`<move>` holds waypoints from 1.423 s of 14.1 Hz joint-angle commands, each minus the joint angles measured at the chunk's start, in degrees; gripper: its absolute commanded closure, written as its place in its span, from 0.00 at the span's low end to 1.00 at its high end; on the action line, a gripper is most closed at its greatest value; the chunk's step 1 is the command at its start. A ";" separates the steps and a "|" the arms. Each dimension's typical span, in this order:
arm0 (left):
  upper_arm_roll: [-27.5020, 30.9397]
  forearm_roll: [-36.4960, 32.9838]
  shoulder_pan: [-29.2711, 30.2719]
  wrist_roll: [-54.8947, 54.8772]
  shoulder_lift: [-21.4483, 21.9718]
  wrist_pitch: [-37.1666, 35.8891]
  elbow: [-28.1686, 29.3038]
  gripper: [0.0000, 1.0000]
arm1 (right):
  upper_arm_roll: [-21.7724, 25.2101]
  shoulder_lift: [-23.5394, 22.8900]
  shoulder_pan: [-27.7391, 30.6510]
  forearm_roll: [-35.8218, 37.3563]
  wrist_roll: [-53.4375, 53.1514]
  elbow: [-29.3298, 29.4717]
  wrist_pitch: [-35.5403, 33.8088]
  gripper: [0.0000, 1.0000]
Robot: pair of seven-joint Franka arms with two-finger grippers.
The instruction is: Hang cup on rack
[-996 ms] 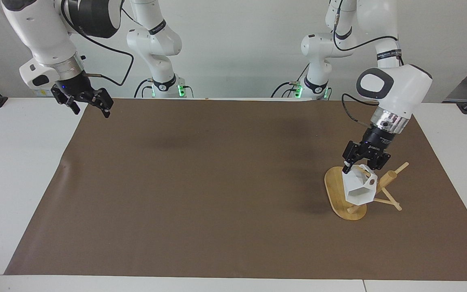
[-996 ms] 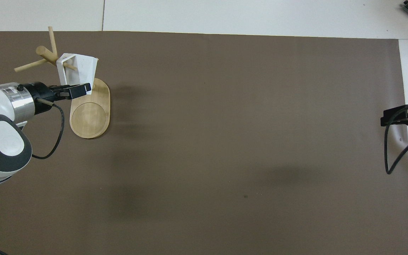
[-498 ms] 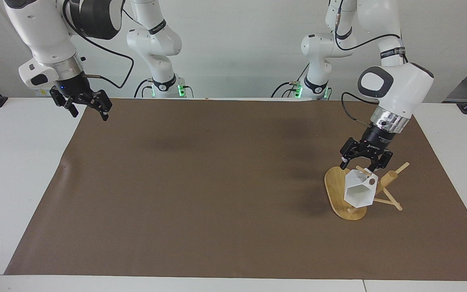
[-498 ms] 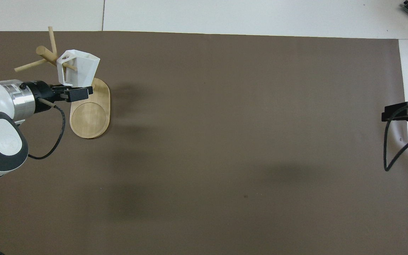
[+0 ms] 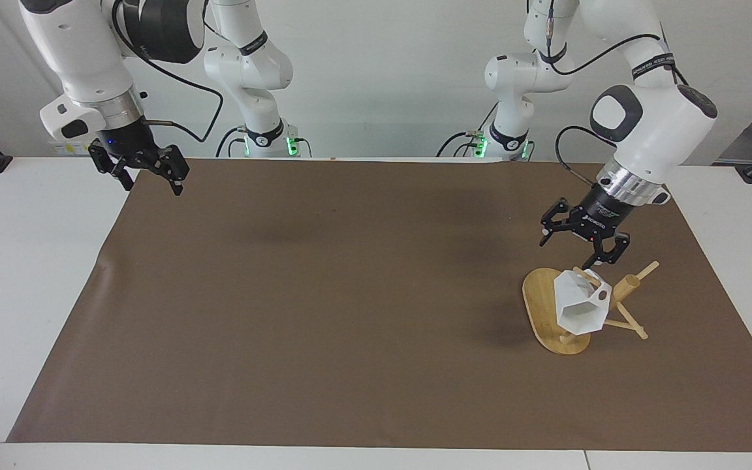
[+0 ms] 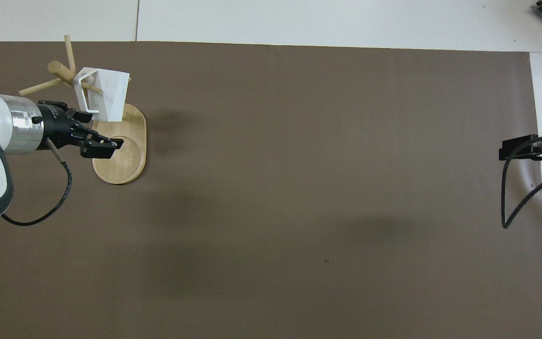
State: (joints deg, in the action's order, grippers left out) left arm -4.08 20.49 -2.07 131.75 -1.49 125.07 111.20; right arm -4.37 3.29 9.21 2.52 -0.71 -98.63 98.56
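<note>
The white faceted cup (image 5: 578,307) hangs by its handle on a peg of the bamboo rack (image 5: 538,305), its mouth tilted sideways over the oval base. It also shows in the overhead view (image 6: 106,94), beside the rack's post (image 6: 59,69) and above the base (image 6: 121,162). My left gripper (image 5: 570,251) is open and empty, up in the air just over the rack and clear of the cup; in the overhead view (image 6: 105,132) it is over the base. My right gripper (image 5: 151,184) is open and empty, waiting over the mat's edge at the right arm's end.
A brown mat (image 5: 350,294) covers most of the white table (image 5: 23,261). The rack's thin pegs (image 5: 643,269) stick out past the base toward the left arm's end. The right gripper (image 6: 511,150) shows at the mat's edge in the overhead view.
My left gripper let go of the cup, opened and drew up and back from the rack. The cup settled on the peg. The right gripper shifted slightly.
</note>
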 commanded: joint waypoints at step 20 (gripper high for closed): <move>0.56 -16.15 1.81 -121.42 5.97 -25.92 -8.10 0.00 | 8.32 1.28 -5.43 -1.20 0.44 -1.56 1.28 0.00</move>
State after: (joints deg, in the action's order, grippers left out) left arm -3.26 8.40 -0.80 17.95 5.15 101.13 105.29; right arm 3.79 3.40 4.05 2.51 -0.70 -98.66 98.72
